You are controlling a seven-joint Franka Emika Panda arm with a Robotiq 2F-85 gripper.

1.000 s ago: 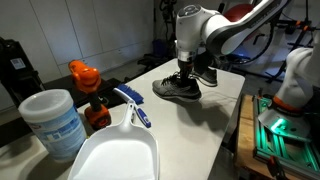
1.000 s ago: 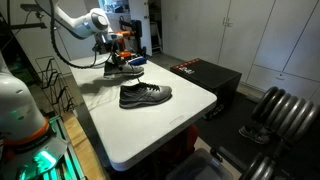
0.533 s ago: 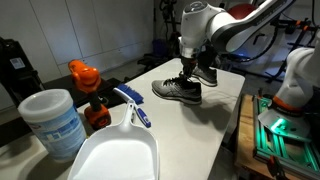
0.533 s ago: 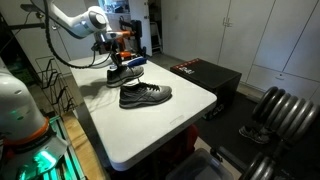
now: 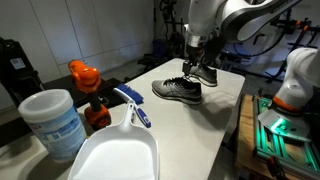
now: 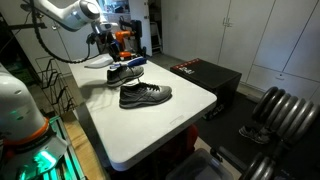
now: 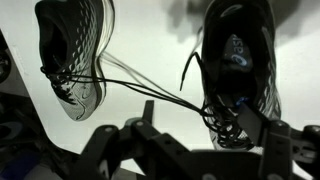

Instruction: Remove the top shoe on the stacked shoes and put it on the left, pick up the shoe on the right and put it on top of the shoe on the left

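I'm seeing the near shoe (image 6: 145, 95) lying on the table (image 6: 150, 135), with the far shoe (image 6: 125, 72) sitting apart behind it to the left. The gripper (image 5: 192, 62) is hanging above them. In an exterior view, a dustpan (image 5: 115, 155) is sitting nearest the camera, right of a tub (image 5: 52, 120).

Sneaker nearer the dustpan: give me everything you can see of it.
The sneaker is dark grey-black mesh with a whitish sole edge and black laces. It stands upright on its sole on the white table, side-on in an exterior view. The second shoe sits close behind it; contact cannot be told. The gripper hangs above it, open, not touching. The wrist view shows loose laces trailing between the shoes.
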